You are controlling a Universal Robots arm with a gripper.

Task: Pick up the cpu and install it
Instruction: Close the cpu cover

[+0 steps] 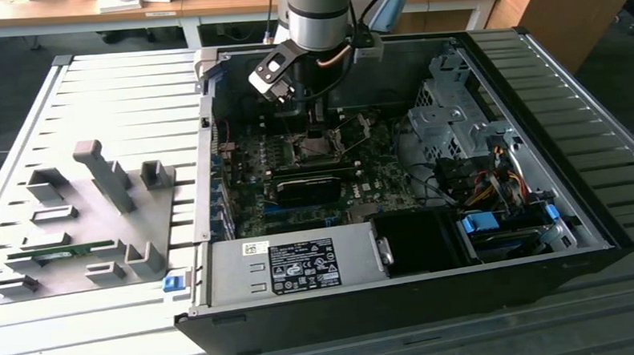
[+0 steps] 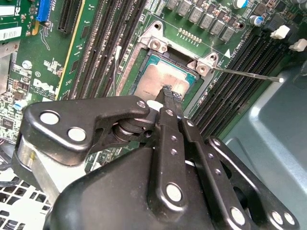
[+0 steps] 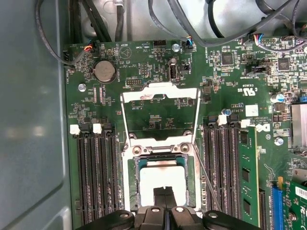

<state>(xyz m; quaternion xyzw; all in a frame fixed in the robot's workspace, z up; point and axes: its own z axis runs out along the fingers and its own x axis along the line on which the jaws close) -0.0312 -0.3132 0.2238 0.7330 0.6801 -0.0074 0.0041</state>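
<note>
I see cpu flat in socket, far-ctr of case; load frame stands open, prob. so chip can seat. Gripper clenched, tips on cpu lid (gripping nothing, I judge).

In the second wrist view the linkage of the pincer hides the near edge of the cpu; whether pincer and cpu touch cannot be told.
</note>
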